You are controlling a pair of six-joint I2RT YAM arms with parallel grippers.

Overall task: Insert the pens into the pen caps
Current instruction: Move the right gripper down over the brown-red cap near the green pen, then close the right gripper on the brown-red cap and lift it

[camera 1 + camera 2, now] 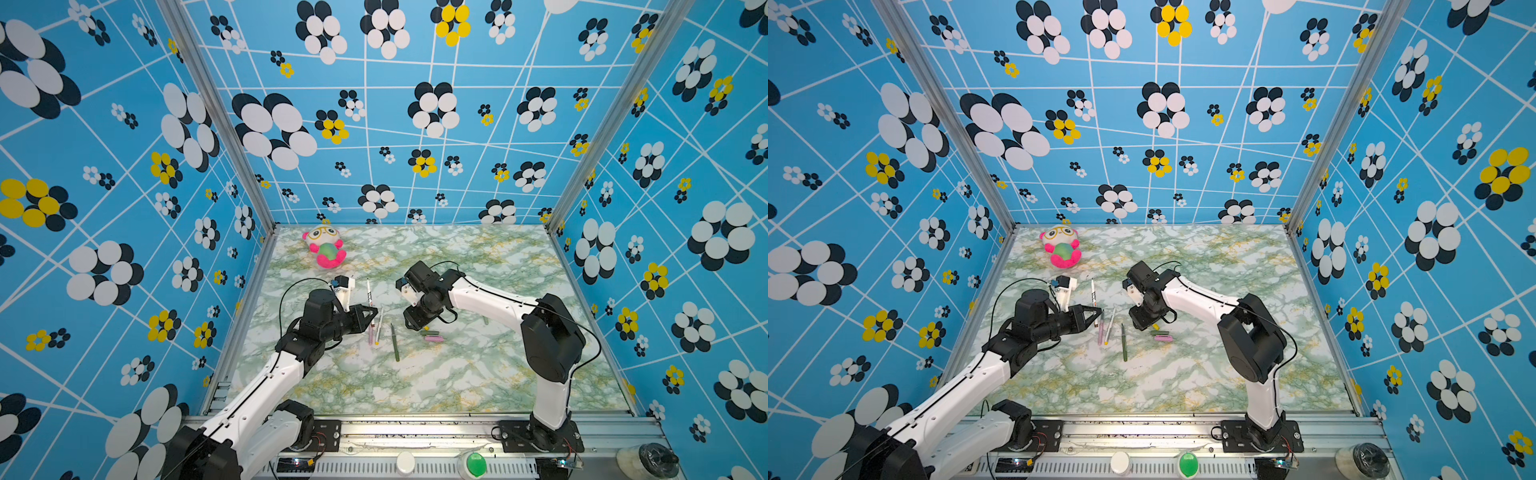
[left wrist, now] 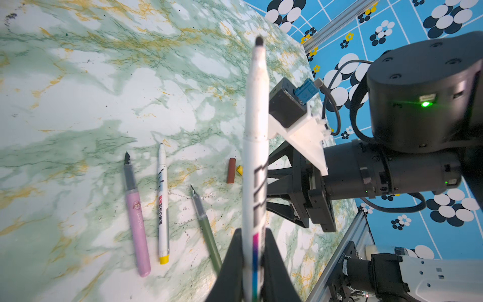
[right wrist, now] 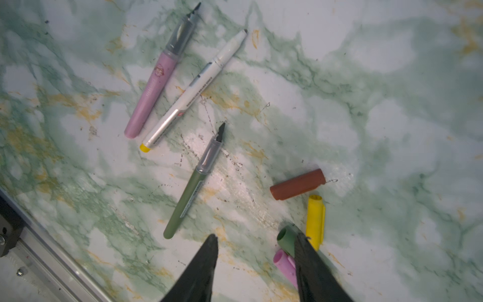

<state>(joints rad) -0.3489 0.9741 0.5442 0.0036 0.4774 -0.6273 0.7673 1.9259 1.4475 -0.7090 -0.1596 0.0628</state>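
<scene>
- My left gripper (image 2: 254, 235) is clamped on a white pen (image 2: 256, 130), and the pen's dark tip juts out well past the fingertips.
- Below that held pen, off to one side of the jaws, the pink pen (image 2: 137, 222), yellow-ended pen (image 2: 162, 204) and green pen (image 2: 206, 224) lie on the marble table (image 2: 78, 91).
- My right gripper (image 3: 256, 236) hangs over the table with its jaws apart.
- The green cap (image 3: 285, 239) and pink cap (image 3: 283, 262) peek out from behind one of its fingers. The yellow cap (image 3: 315, 222) and brown cap (image 3: 298, 184) lie just beyond that fingertip.
</scene>
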